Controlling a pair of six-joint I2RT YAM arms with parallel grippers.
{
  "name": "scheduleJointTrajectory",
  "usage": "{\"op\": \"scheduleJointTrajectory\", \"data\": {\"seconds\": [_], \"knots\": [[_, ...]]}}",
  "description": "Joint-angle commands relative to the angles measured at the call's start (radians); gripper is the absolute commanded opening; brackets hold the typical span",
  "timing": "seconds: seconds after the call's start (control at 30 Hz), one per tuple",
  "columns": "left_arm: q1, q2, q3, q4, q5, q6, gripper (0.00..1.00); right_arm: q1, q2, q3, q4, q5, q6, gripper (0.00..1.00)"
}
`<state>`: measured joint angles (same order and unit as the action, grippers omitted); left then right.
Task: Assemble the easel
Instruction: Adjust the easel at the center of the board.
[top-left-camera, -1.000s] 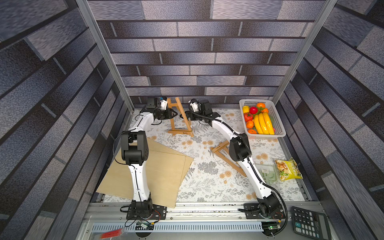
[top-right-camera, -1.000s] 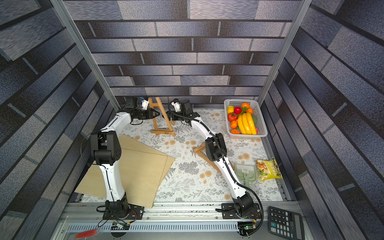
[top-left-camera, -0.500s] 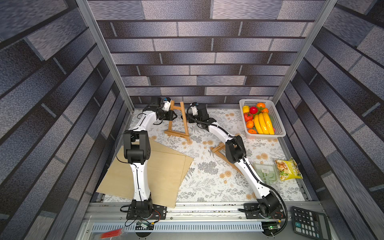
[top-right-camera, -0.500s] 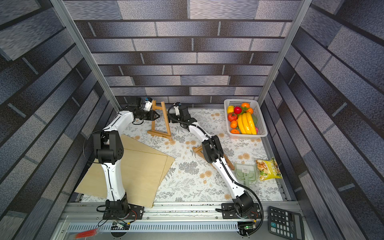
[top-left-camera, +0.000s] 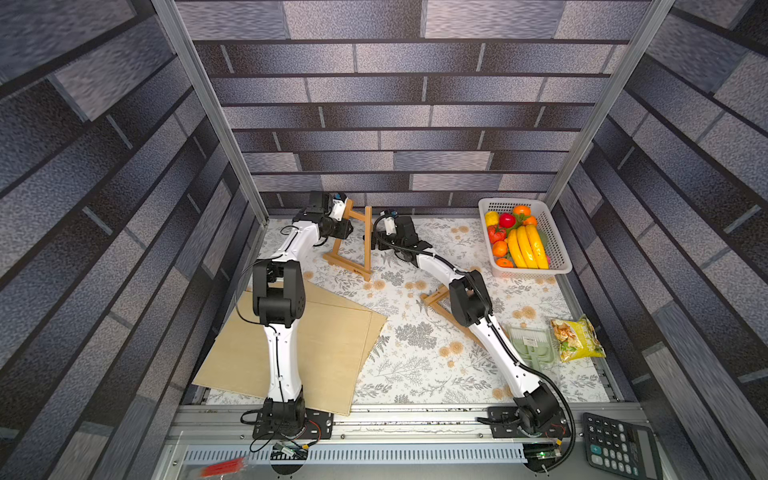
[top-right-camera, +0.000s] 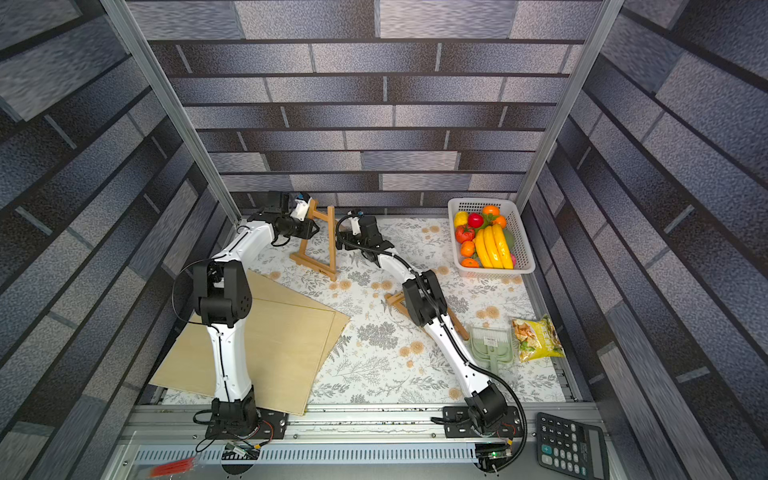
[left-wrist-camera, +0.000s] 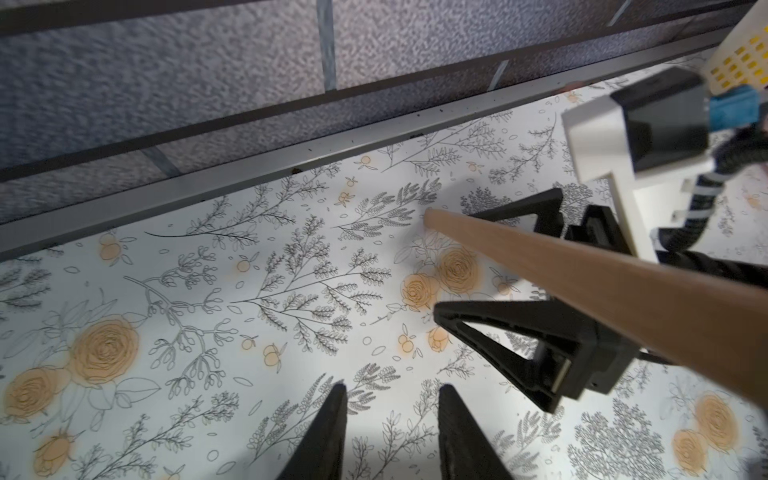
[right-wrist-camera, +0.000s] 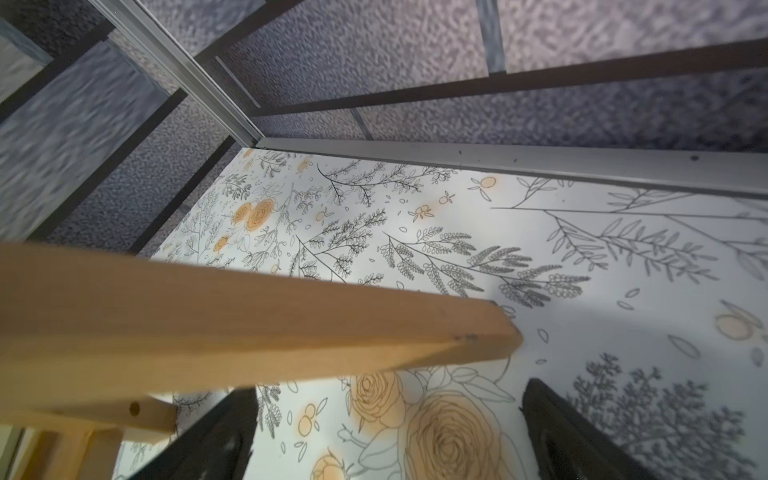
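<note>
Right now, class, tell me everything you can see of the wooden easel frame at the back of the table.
The easel frame is pale bare wood: two slim legs, a short crossbar near the top and a ledge across the bottom. It stands upright, ledge lowest, on or just above the flowered tablecloth by the back wall. The right gripper has open jaws close to one leg; the left gripper is close beside the other, grip unclear.

Easel frame (top-left-camera: 368, 241) upright at rear; basket (top-left-camera: 528, 272) far right; boards (top-left-camera: 332, 340) front-left.
</note>
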<state>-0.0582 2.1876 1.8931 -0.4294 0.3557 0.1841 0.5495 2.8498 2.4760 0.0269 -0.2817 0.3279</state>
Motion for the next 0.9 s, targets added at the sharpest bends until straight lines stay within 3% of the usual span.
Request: {"op": "scheduleJointTrajectory", "data": {"seconds": [0.0,0.3,0.73,0.77,0.83,0.87], "knots": [[0.020,0.063,-0.048,-0.063,-0.112,0.028,0.00,-0.005,-0.125,-0.122,0.017,-0.024,-0.046,1.00],[0.083,0.086,-0.073,-0.049,-0.100,-0.037,0.00,-0.004,-0.322,-0.381,0.073,-0.015,-0.019,1.00],[0.121,-0.027,-0.248,0.039,-0.209,-0.110,0.00,0.001,-0.339,-0.374,0.077,-0.036,0.032,1.00],[0.120,-0.032,-0.261,0.046,-0.206,-0.118,0.03,0.002,-0.343,-0.376,0.075,-0.039,0.031,1.00],[0.118,-0.044,-0.287,0.070,-0.208,-0.130,0.45,0.002,-0.351,-0.384,0.068,-0.039,0.024,1.00],[0.119,-0.051,-0.304,0.085,-0.206,-0.133,0.73,0.001,-0.357,-0.392,0.066,-0.040,0.018,1.00]]}}
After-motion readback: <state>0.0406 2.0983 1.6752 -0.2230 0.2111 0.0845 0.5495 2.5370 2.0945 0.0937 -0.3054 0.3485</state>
